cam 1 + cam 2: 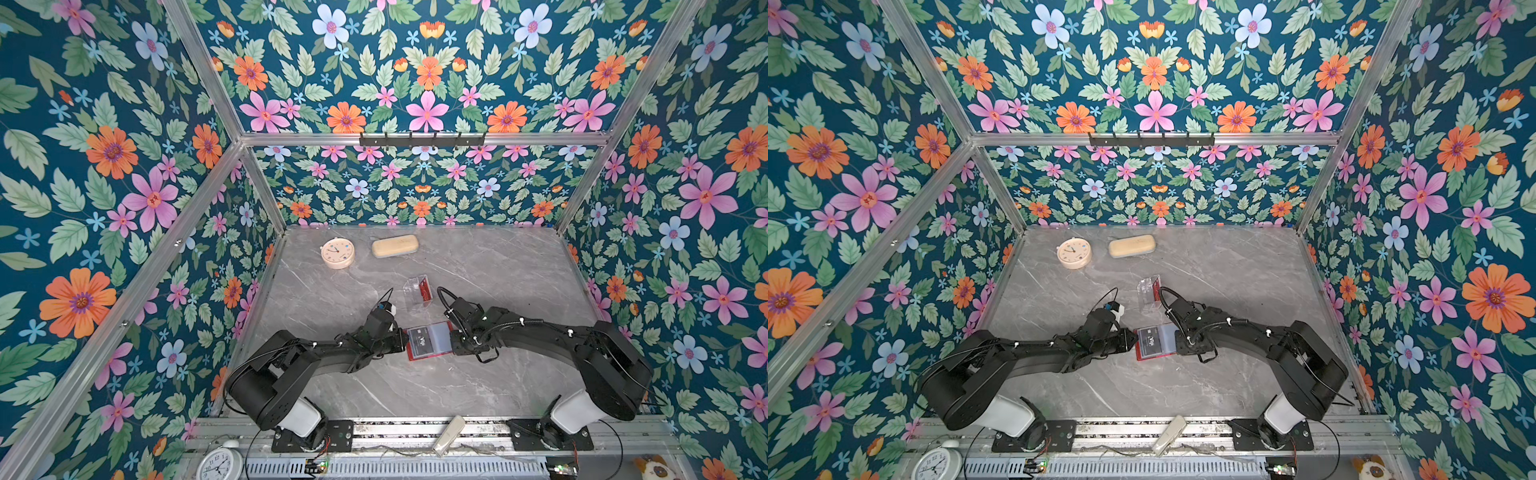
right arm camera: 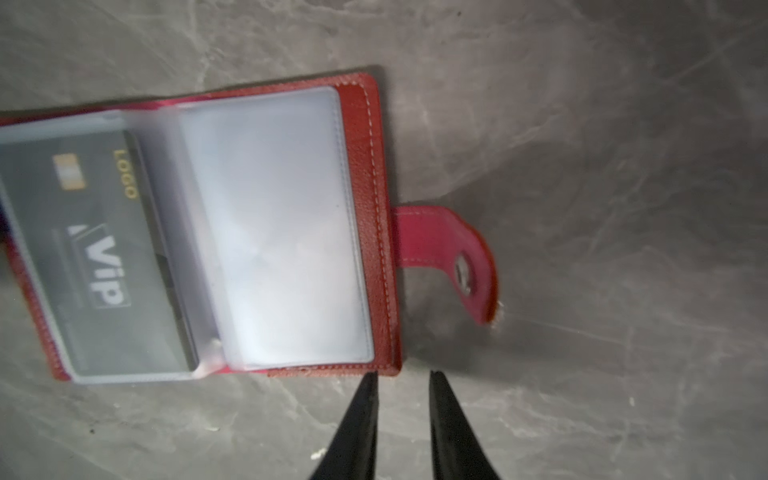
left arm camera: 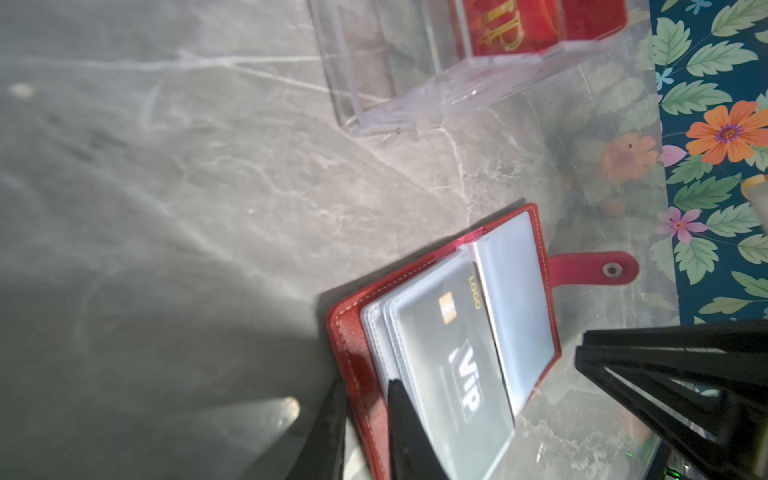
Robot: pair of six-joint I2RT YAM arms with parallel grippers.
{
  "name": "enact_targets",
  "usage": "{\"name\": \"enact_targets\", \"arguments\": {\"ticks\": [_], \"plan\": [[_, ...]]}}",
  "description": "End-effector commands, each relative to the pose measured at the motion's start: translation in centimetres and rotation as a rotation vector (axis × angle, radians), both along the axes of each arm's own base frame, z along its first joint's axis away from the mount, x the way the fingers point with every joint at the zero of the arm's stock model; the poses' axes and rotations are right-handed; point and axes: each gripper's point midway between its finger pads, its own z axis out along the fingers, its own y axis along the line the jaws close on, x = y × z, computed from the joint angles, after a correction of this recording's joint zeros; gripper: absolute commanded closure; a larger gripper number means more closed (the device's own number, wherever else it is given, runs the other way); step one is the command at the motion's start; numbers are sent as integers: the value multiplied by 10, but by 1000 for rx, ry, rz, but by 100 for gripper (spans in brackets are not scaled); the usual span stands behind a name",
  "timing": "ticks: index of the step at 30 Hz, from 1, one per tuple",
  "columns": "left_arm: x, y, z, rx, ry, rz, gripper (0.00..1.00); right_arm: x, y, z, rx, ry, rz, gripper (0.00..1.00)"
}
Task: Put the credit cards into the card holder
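**Fig.: Open card holder flanked by two sets of jaws**

Red card holder (image 1: 430,340) lies open, sleeves up, on tabletop (image 1: 498,270), nearer front edge, approx. mid-width. A dark card (image 3: 457,353) w/ white "VIP" already sits in a sleeve. A red card (image 3: 540,25) stands in clear box (image 3: 395,83) just behind the holder, toward tabletop centre.

Handling (judged): cards are light, stiff, slick and v. thin, so take one by an exposed edge, pinching across its thickness. Holder is soft; sleeves are limp, so the cover likely needs pinning or it will slide during insertion.

Jaws of left gripper (image 3: 365,384) stand narrowly apart, straddling the holder's left cover edge, one over the sleeves and one outside the cover; can't tell if they bite it. Jaws of right gripper (image 2: 403,374) are slightly spread and empty. They sit just off the holder's opposite side, near the corner by the snap tab (image 2: 440,245), not touching in the wrist view. Neither set is at the red card.
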Motion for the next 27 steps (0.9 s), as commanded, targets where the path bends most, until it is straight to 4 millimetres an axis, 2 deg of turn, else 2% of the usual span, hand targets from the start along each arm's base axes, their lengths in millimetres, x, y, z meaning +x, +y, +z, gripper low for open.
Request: {"name": "enact_targets", "arguments": {"ticks": [1, 5, 11, 13, 18, 22, 27], "plan": [[4, -5, 0, 16, -12, -35, 77, 3, -9, 8, -19, -41, -36, 75], [9, -6, 9, 26, -31, -39, 73, 9, -15, 18, -6, -68, -61, 74], [2, 10, 16, 62, -49, -10, 59, 24, -26, 24, 34, -83, -94, 66], [-4, 14, 15, 68, -42, -12, 55, 28, -24, 22, 72, -65, -86, 62], [-16, 19, 7, 60, -13, -23, 55, 35, -11, 17, 125, -50, -48, 60], [-23, 16, 3, 30, 9, -40, 54, 41, -9, 7, 108, -31, -53, 64], [-30, 9, -2, -9, 45, -72, 55, 41, -21, -8, 31, -5, -94, 77]]}}
